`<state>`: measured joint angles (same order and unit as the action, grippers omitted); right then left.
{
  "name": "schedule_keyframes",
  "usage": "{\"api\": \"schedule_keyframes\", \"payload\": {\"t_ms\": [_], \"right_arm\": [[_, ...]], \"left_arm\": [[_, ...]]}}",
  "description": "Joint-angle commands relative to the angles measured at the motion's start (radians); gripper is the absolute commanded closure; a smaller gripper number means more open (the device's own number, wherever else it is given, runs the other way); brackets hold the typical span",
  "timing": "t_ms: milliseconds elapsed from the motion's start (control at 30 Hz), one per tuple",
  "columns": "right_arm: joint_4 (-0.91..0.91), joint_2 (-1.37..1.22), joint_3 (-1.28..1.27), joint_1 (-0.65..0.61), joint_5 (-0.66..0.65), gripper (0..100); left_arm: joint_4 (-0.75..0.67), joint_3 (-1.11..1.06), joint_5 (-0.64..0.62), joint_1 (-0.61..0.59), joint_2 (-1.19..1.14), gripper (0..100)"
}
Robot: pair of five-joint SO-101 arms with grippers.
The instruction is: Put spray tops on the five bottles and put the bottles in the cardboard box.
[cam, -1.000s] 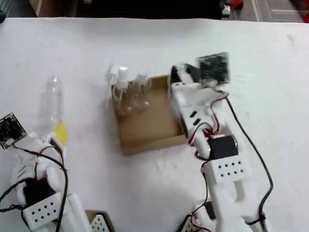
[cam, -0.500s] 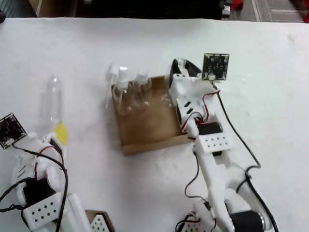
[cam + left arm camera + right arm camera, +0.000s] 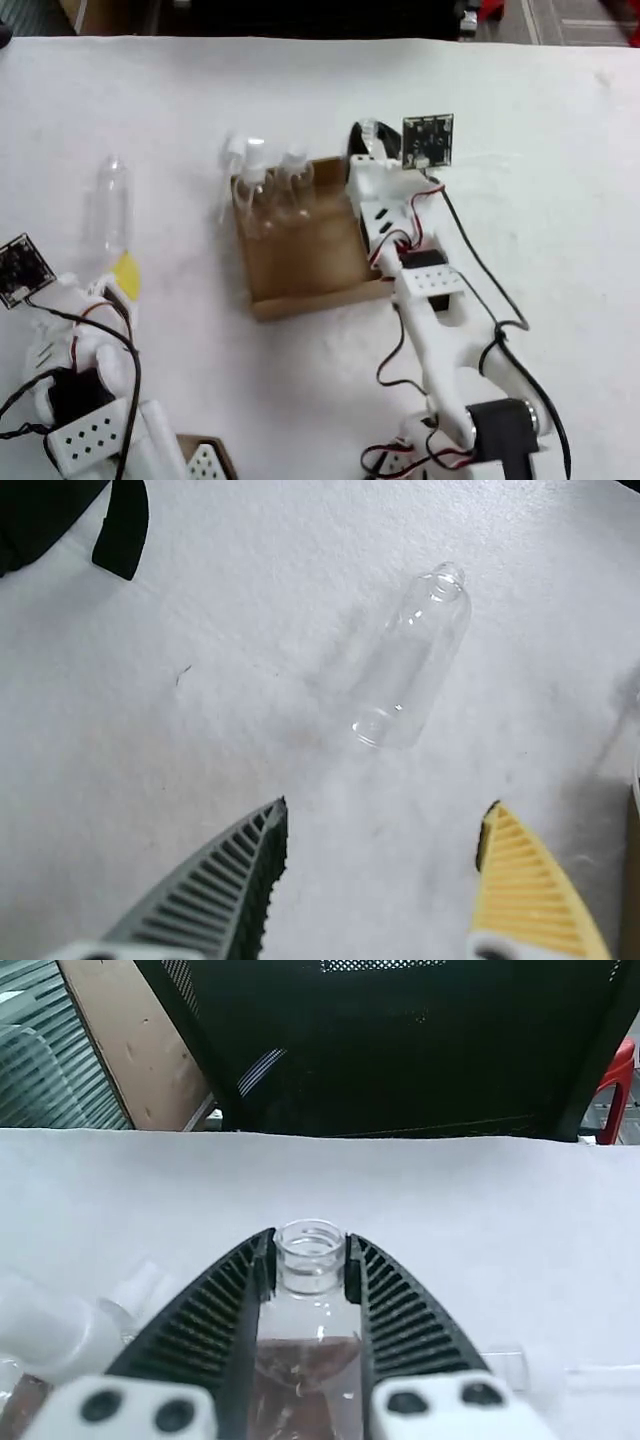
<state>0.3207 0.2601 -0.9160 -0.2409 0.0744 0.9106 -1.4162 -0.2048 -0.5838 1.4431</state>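
Bottle [image 3: 305, 1330] uncapped, clamped in right gripper [image 3: 308, 1248] | left gripper [image 3: 384, 808] agape, empty | white tablecloth [image 3: 150, 90] | black mesh chair [image 3: 400, 1050] behind

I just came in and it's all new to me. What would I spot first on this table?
Probably the right gripper, shut around a clear bottle with no spray top, by the far right corner of the cardboard box. Three bottles with spray tops sit in the box's far left corner. Another bare bottle lies on the table near the open left gripper.
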Motion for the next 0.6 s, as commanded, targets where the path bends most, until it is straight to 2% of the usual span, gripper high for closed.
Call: {"api": "schedule_keyframes", "payload": {"t_ms": [0, 567], "right_arm": [[0.059, -0.013, 0.018, -0.007, -0.018, 98.1], [0.101, -0.134, 0.068, -0.044, -0.025, 98.0]], "left_arm": [[-0.026, 0.006, -0.012, 0.015, 0.019, 71], [-0.026, 0.006, -0.012, 0.045, 0.019, 71]]}}
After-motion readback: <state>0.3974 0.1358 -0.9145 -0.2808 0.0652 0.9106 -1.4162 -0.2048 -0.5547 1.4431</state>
